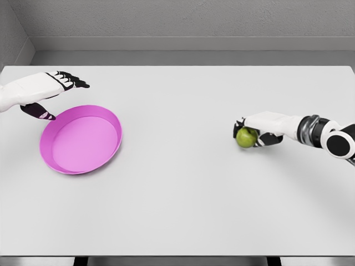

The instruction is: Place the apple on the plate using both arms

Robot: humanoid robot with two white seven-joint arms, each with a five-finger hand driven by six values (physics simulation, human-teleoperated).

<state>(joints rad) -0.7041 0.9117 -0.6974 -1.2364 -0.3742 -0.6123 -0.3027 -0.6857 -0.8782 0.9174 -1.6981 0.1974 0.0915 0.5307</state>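
Over on the bench's (183, 183) right side, the right hand (256, 132) has its fingers curled around the green apple (246, 137), low at the surface. Far left, the left hand (47, 91) hovers with fingers spread, empty, at the pink plate's (81, 141) rim. Apple and plate are well apart, so the carry and placement remain.

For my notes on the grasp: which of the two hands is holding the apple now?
The right hand, at the table's right side, is closed around the green apple. The left hand is open beside the pink plate, holding nothing.
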